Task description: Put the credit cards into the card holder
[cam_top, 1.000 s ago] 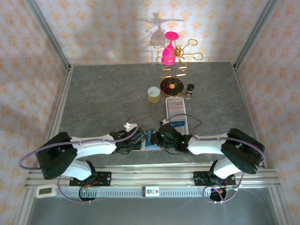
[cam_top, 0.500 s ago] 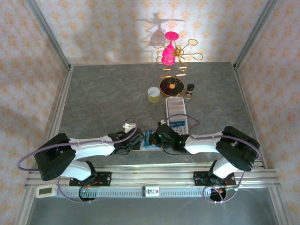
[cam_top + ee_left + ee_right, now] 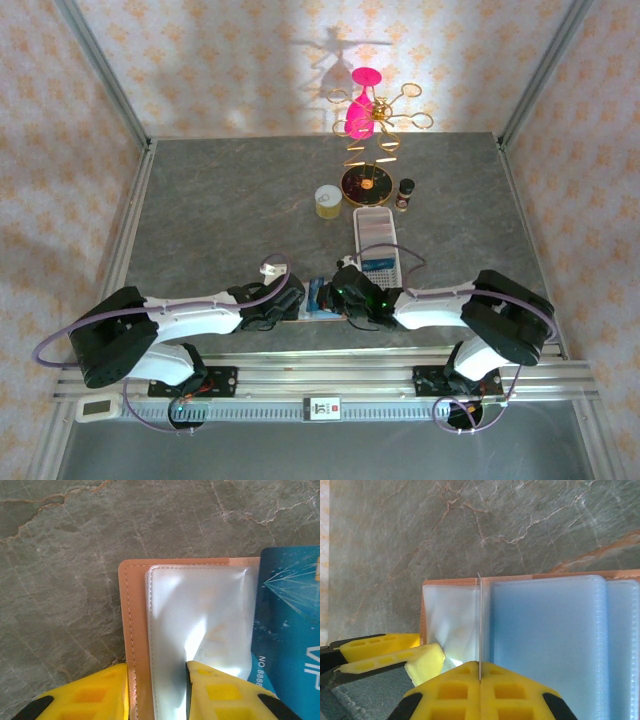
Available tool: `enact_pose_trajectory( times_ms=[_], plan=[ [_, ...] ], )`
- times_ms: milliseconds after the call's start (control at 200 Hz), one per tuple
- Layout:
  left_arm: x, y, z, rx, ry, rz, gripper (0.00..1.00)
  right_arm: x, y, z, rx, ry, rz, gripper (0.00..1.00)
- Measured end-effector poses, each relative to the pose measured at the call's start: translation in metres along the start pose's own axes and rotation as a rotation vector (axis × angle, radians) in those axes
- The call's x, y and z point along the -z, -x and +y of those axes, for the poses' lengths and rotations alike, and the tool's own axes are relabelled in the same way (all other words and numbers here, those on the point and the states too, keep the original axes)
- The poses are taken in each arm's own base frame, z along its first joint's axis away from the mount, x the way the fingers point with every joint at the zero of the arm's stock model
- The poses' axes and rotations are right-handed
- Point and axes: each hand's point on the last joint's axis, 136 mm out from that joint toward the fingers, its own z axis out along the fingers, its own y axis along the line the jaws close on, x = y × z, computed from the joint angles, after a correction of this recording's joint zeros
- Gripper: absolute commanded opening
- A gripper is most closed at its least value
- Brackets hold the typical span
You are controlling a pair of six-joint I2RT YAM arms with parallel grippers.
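Fingers point(image 3: 220, 690): left gripper point(image 3: 157, 692) yellow, ribbed, apart over card holder point(image 3: 135, 630) edge, lower frame | right gripper point(image 3: 480, 680) pinched closed on upright blue credit card | holder: tan stitched leather, glossy pockets | blue credit card point(image 3: 287, 630) right edge, left-wrist view

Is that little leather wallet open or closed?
Open: the card holder lies spread flat, its clear plastic sleeves exposed, a blue card beside them.
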Motion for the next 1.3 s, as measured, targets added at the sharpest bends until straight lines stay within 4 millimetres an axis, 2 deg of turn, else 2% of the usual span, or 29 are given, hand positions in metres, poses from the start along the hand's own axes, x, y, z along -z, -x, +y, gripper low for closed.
enact_pose_trajectory(
  times_ms=[250,836,1206,1296],
  plan=[
    [0.0,0.0,0.0,0.012,-0.006,-0.002,0.31,-0.005,-0.003,0.002,-0.033,0.018,0.008,0.0],
    [0.002,-0.002,0.001,0.018,-0.02,-0.001,0.32,-0.002,-0.013,-0.002,-0.073,-0.017,0.015,0.0],
    [0.002,-0.004,0.0,0.028,-0.035,0.001,0.35,-0.007,-0.015,0.005,-0.076,-0.015,0.037,0.0],
    [0.004,-0.005,0.003,0.039,-0.038,-0.002,0.39,-0.008,-0.016,0.003,-0.074,-0.018,0.042,0.0]
  ],
)
